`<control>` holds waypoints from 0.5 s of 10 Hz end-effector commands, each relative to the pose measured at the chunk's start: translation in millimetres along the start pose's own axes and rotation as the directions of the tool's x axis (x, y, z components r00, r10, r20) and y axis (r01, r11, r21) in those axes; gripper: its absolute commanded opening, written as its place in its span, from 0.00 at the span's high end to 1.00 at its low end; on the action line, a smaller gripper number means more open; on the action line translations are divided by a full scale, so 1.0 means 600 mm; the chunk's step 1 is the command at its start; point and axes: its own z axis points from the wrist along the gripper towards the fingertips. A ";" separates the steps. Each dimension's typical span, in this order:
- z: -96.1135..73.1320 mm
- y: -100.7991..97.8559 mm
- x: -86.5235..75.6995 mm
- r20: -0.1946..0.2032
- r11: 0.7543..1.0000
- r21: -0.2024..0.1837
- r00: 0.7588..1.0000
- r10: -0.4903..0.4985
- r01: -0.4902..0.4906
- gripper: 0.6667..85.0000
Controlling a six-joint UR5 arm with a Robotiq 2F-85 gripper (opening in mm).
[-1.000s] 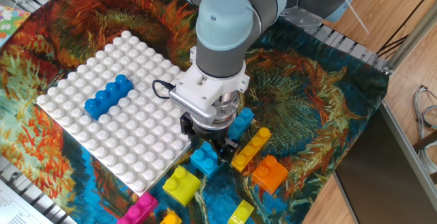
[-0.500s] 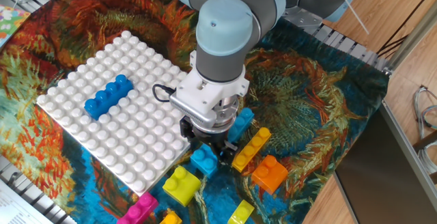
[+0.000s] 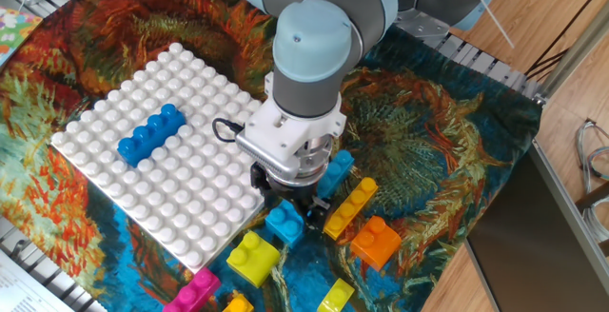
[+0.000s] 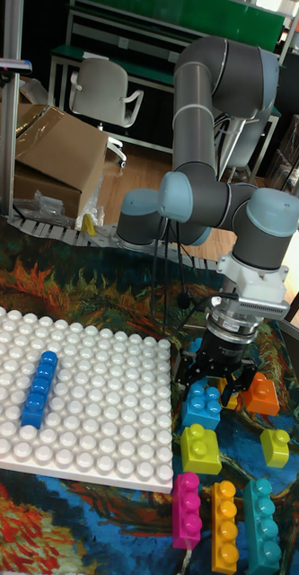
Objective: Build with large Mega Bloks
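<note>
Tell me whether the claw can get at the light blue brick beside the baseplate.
Probably yes: the claw hangs open just above the light blue brick, with nothing between them; the yellow brick sits clear in front.

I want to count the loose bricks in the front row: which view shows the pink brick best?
The tall fixed view: the pink brick lies whole beside the baseplate. The fixed view cuts the pink brick off at its bottom edge.

No readable text, label, brand, number or sign in either view; printed sheet at fixed view's bottom-left corner too blurred to read.
</note>
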 end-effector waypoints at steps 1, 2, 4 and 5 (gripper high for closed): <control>-0.002 0.003 0.011 -0.033 1.000 -0.006 0.999 0.016 -0.016 0.14; -0.002 0.003 0.014 -0.042 1.000 -0.004 0.999 0.019 -0.019 0.13; -0.002 0.004 0.018 -0.056 1.000 -0.001 0.998 0.021 -0.022 0.13; -0.003 0.003 0.020 -0.060 1.000 0.000 0.998 0.018 -0.018 0.13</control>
